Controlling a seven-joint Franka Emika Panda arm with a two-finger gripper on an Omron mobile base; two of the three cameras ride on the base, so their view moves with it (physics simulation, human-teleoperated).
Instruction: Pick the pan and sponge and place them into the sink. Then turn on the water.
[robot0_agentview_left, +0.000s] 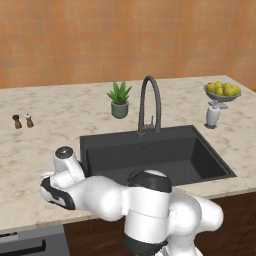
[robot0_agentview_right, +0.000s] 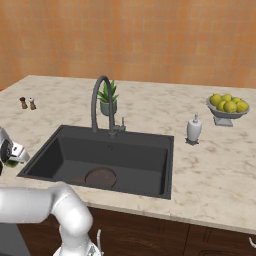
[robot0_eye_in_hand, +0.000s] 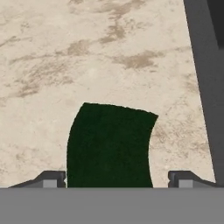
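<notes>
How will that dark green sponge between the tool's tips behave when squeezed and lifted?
The sponge will probably compress: its outline already looks bowed, which suggests soft material. It is likely light, being small beside the sink. Lying flat on the counter, it should not roll. The tool stands open, tips either side of it.

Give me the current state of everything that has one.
Sponge: on the counter, green face up, between the open end effector fingertips, not lifted.
Pan: lying in the sink.
Faucet: no water running.
Fruit bowl: full of lemons.
</notes>
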